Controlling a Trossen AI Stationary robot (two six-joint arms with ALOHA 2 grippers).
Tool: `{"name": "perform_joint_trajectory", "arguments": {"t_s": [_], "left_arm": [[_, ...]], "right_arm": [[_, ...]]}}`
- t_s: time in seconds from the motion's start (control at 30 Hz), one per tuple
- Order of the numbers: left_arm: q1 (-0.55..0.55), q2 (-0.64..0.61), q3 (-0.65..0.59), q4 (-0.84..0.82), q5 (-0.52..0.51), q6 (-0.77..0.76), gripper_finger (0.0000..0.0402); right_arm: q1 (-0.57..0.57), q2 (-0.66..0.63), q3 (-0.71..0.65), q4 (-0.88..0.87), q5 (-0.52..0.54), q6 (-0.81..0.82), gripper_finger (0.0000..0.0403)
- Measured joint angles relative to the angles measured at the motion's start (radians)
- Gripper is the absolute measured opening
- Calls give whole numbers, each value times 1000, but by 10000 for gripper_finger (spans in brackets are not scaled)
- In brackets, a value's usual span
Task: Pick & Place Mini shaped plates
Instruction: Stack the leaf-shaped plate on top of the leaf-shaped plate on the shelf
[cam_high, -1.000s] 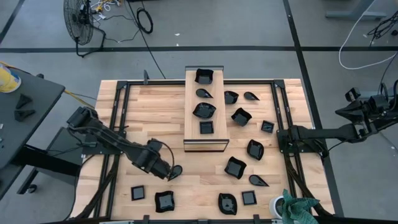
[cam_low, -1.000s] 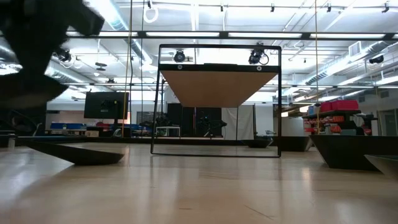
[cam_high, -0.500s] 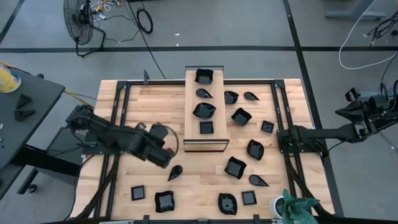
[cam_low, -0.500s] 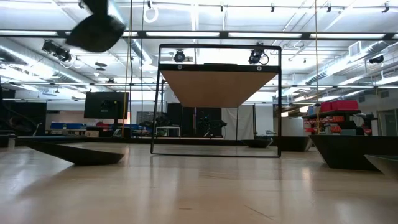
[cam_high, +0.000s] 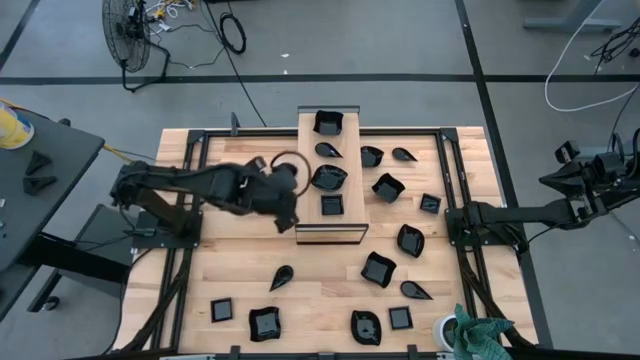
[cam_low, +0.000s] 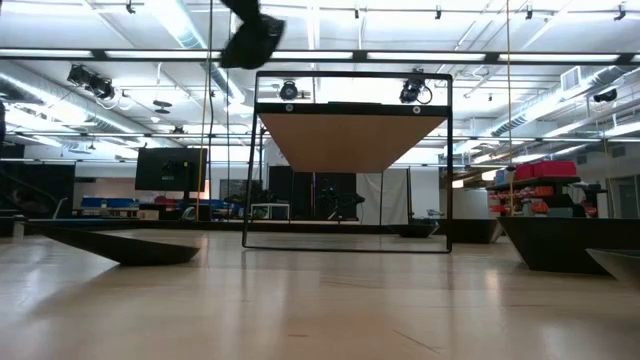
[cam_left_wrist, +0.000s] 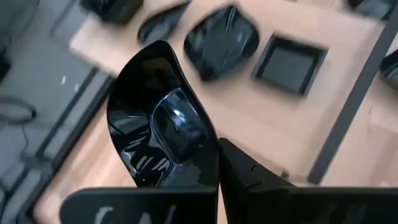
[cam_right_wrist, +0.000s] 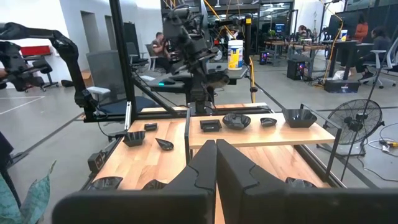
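Note:
My left gripper (cam_high: 287, 207) hangs above the table just left of the long wooden board (cam_high: 329, 229), shut on a glossy black, leaf-like mini plate (cam_left_wrist: 163, 118). In the low view gripper and plate show as one dark shape (cam_low: 250, 38) high up. The board carries several mini plates, among them a leaf-shaped one (cam_high: 328, 177) and a square one (cam_high: 332, 205), resting on their bases. More plates lie scattered on the table, such as a teardrop one (cam_high: 282, 277). My right gripper (cam_right_wrist: 216, 163) waits shut and level at the table's right edge. My left gripper pinches the plate's rim at its near end (cam_left_wrist: 208, 163). One finger (cam_left_wrist: 249, 180) lies along the rim's outer side, and the plate hides the other. The fingers slant down toward the board. The plate is lifted clear, tilted, hollow side toward the wrist camera.
Black frame rails (cam_high: 190, 190) run along the table's left and right sides. Loose plates crowd the right half (cam_high: 387, 187) and the near edge (cam_high: 265, 322). A green plant in a white pot (cam_high: 478, 332) sits at the near right corner. A few plates lie near left.
My left gripper has risen from low over the table's near left part and swung toward the far edge and the board, rolling and tipping as it went. It stays shut on the plate, which is carried high. The teardrop plate on the table kept its place.

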Motion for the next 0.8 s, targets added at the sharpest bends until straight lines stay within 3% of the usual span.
{"name": "perform_joint_trajectory", "arguments": {"t_s": [0.17, 0.47, 0.8], "left_arm": [[61, 14, 1, 135, 4, 140, 1], [136, 59, 0, 250, 59, 83, 2], [174, 144, -1, 367, 149, 149, 2]], "right_arm": [[0, 0, 0, 0, 0, 0, 10], [0, 0, 0, 0, 0, 0, 10], [0, 0, 1, 2, 0, 0, 10]]}}
